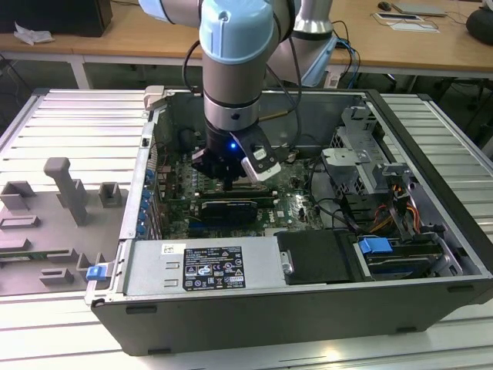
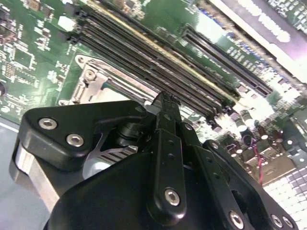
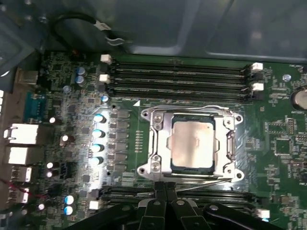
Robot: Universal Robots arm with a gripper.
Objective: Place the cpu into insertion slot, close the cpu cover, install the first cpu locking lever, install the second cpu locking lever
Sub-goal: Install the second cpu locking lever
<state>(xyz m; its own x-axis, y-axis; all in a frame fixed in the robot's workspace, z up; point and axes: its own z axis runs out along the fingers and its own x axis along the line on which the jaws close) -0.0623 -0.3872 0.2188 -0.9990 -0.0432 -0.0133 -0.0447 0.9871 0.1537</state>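
Observation:
In the first wrist view the cpu [image 3: 192, 143], a pale silvery square, lies flat in the socket on the green motherboard [image 3: 288, 139]. The silvery cpu cover [image 3: 226, 143] lies down around it, its cut-out showing the chip's top. A thin locking lever [image 3: 206, 177] runs along the socket edge nearest my gripper [image 3: 165, 186]. Its black fingers are shut together, tips right at that edge, with nothing visible between them. In the second wrist view the gripper [image 2: 165, 98] hangs just above the board beside the socket's corner [image 2: 93, 79]. In the exterior view the gripper [image 1: 231, 176] reaches down into the open computer case [image 1: 231, 316].
Long memory slots [image 3: 177, 76] flank the socket on both sides. A wide black card [image 1: 231, 208] sits just in front of the gripper in the exterior view. A drive cage [image 1: 362, 158] and cables fill the case's right. A grey fixture [image 1: 69, 193] lies outside on the left.

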